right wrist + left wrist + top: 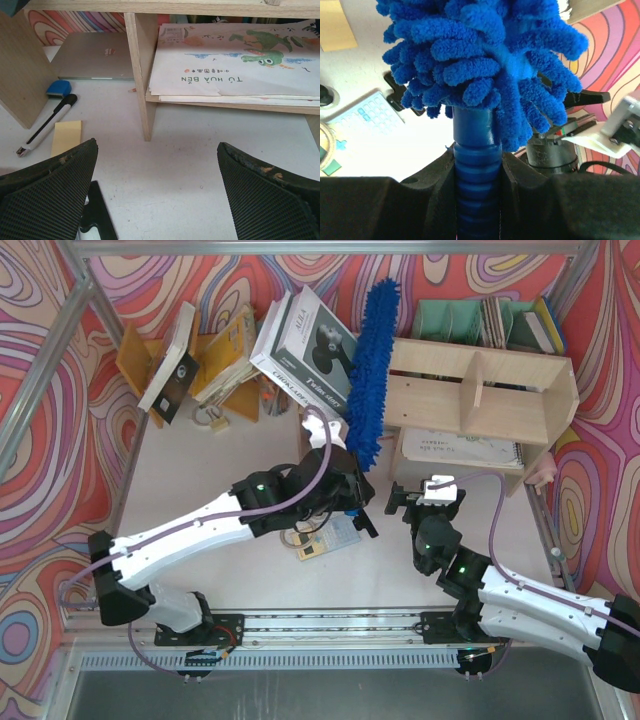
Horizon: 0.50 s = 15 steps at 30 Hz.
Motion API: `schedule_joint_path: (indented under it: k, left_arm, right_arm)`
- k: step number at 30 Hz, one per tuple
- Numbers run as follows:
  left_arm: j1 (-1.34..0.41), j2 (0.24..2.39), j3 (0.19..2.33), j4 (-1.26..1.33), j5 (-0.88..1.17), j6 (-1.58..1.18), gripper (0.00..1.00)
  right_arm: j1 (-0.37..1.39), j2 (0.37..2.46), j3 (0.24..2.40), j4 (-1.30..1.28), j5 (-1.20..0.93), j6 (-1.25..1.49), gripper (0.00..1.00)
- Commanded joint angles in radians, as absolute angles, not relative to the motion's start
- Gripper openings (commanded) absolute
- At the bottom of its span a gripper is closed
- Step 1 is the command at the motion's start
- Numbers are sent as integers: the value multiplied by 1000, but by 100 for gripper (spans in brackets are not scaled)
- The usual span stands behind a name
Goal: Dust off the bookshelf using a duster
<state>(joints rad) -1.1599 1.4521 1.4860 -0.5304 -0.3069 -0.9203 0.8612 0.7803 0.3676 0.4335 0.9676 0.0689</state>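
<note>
Nearest my view, the left fingers are pinched tight on the duster's ribbed blue handle, one pad on each side just below the fluff. Past them on the white tabletop lies a pale calculator, under the left wrist in the overhead view.

The right fingers are spread wide and hold nothing. They are held level, well above the tabletop and face the open front of the bookshelf. Straight ahead of them is an upright divider. To its right, a stack of picture books lies flat in the lower tier. To its left I see a yellow notepad, a black-and-white utility knife, a small blue object and, further back, a flat silver slab — I can't tell what that one is.

From above, the duster slants up and away from the left fingers, its blue head running along the bookshelf's left end toward the back wall. The fluff sits close against the end of the top board, though I can't tell whether the fibres touch the wood. Just left of the head, a grey book leans at an angle.

Furthest out, an orange rack of tilted books stands at the back left, and a green organizer sits behind the bookshelf.
</note>
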Motion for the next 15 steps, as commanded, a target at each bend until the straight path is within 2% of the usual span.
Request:
schedule_joint_path:
  k: [1, 7, 15]
  left_arm:
    - [-1155, 1332, 1457, -451, -396, -803, 0]
    - [-1155, 1179, 1281, -268, -480, -587, 0]
    - [-1157, 948, 1010, -32, -564, -122, 0]
  right_arm:
    - [853, 778, 402, 419, 984, 83, 90]
    - [852, 782, 403, 416, 983, 84, 91]
    - [849, 800, 409, 413, 980, 88, 90]
